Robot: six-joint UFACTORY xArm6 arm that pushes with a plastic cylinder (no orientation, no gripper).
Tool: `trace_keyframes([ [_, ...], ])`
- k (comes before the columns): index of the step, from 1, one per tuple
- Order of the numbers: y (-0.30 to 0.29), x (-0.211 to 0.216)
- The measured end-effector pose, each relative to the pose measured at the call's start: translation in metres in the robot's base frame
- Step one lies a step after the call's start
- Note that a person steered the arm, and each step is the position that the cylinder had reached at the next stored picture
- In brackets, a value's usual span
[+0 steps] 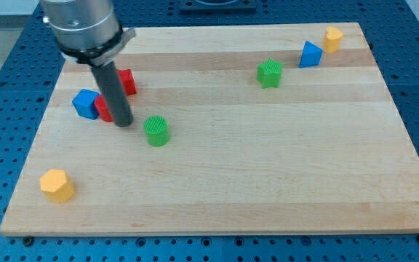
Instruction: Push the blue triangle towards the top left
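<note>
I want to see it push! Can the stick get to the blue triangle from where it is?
Probably yes. My tip is far off at the view's left, the blue triangle near the top right. Only the two green blocks stand near the way, and I could slide around them.

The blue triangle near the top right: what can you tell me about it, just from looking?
The blue triangle is a small solid wedge, plain matte blue, like painted wood or plastic. It stands on the pale wooden board with its point up, near the view's top right corner. A yellow block sits just up and to its right, close by; whether they touch cannot be told. A green block lies apart on its left. My tip is far off at the view's left, not near it.
</note>
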State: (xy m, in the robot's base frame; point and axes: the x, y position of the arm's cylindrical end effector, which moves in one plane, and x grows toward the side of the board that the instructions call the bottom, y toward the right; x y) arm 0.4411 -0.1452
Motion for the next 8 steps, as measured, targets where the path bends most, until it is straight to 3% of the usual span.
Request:
trace_keyframes([
  [5, 0.275, -0.056],
  [8, 0.342, -0.121],
])
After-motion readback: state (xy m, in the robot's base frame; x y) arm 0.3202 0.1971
